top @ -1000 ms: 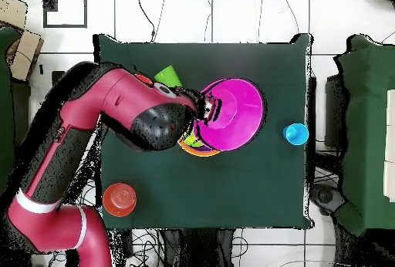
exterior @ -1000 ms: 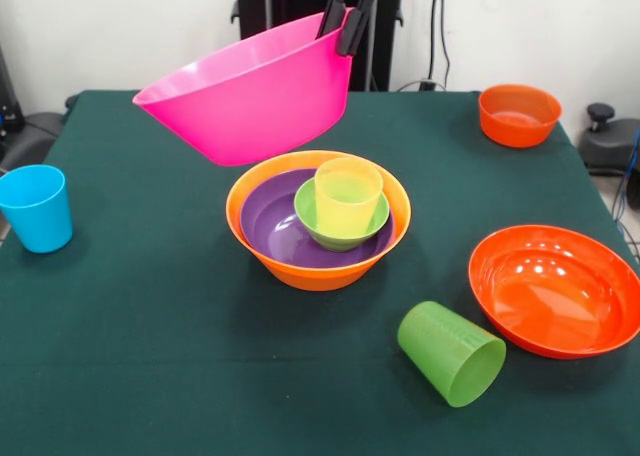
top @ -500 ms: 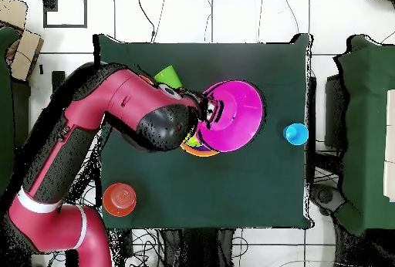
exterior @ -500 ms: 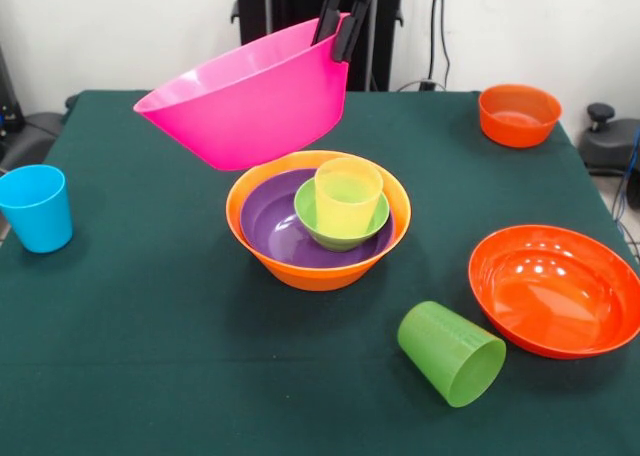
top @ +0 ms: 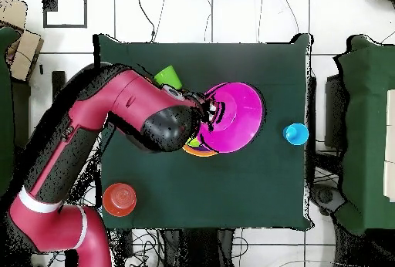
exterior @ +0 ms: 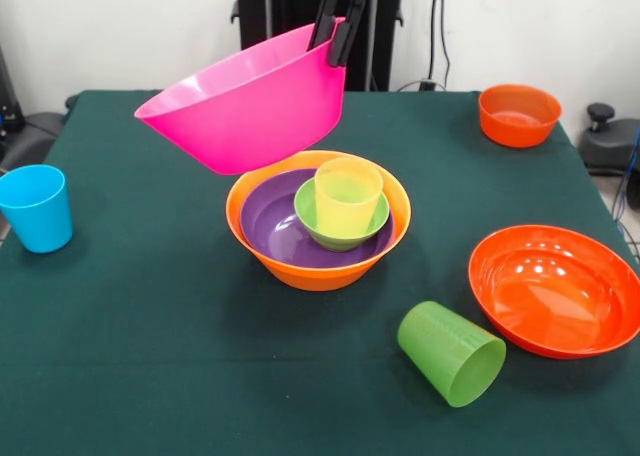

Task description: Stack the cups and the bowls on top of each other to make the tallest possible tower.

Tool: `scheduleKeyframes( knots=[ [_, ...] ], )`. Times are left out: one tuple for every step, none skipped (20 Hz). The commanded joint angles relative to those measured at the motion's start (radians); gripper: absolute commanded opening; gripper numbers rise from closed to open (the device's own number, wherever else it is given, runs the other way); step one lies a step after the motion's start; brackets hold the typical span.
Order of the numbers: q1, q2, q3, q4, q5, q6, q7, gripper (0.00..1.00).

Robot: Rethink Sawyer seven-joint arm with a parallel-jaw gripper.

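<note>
The arm [top: 100, 148] covers much of the worktop's [exterior: 150, 376] left half in the overhead view, hiding the red-orange bowl [exterior: 556, 288] there and most of the tower [exterior: 318, 221]; only a sliver of the tower's orange rim shows under the pink bowl [exterior: 248, 101]. In the front view the arm is cut off by the top edge, so just the dark fingers [exterior: 345, 31] of the tool [exterior: 334, 26] show. The tool is pinched on the pink bowl's right rim, one finger outside the wall and one inside. It holds the bowl in the air, tilted, with the gripped side high and the opposite rim drooping toward the front view's left. The bowl hangs above and a little left of the tower, overlapping its far rim in the front view; whether the two touch is hard to tell. The tower stands near the worktop's middle: an orange bowl holding a purple bowl [exterior: 275, 226], a small green bowl [exterior: 340, 226] and a yellow cup [exterior: 348, 196], upright. A blue cup [exterior: 36, 207] stands upright at the left edge, well apart. A lime cup [exterior: 452, 353] lies on its side in front of the tower, just beside the red-orange bowl. A small orange bowl [exterior: 519, 114] sits at the far right corner.
</note>
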State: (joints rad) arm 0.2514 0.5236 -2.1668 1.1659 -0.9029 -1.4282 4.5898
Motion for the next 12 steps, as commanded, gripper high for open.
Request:
scheduleKeyframes(
  knots=[
    [-0.008, 0.016, 0.073, -0.043, 0.004, 0.014, 0.264, 0.0],
    [-0.013, 0.02, 0.066, -0.035, 0.004, 0.002, 0.267, 0.0],
    [-0.018, 0.023, 0.052, -0.036, 0.005, -0.007, 0.264, 0.0],
    [-0.015, 0.018, 0.065, -0.039, 0.004, -0.001, 0.264, 0.0],
    [-0.011, 0.012, 0.077, -0.043, 0.003, 0.001, 0.262, 0.0],
    [-0.009, 0.007, 0.086, -0.047, 0.003, 0.0, 0.261, 0.0],
    [-0.009, 0.005, 0.089, -0.048, 0.003, -0.005, 0.26, 1.0],
    [-0.01, 0.005, 0.089, -0.047, 0.002, -0.009, 0.261, 1.0],
    [-0.01, 0.004, 0.09, -0.047, 0.002, -0.014, 0.261, 1.0],
    [-0.011, 0.004, 0.09, -0.046, 0.002, -0.019, 0.262, 1.0],
    [-0.011, 0.003, 0.092, -0.045, 0.001, -0.022, 0.262, 1.0],
    [-0.009, 0.002, 0.095, -0.046, 0.001, -0.024, 0.261, 1.0]
  ],
)
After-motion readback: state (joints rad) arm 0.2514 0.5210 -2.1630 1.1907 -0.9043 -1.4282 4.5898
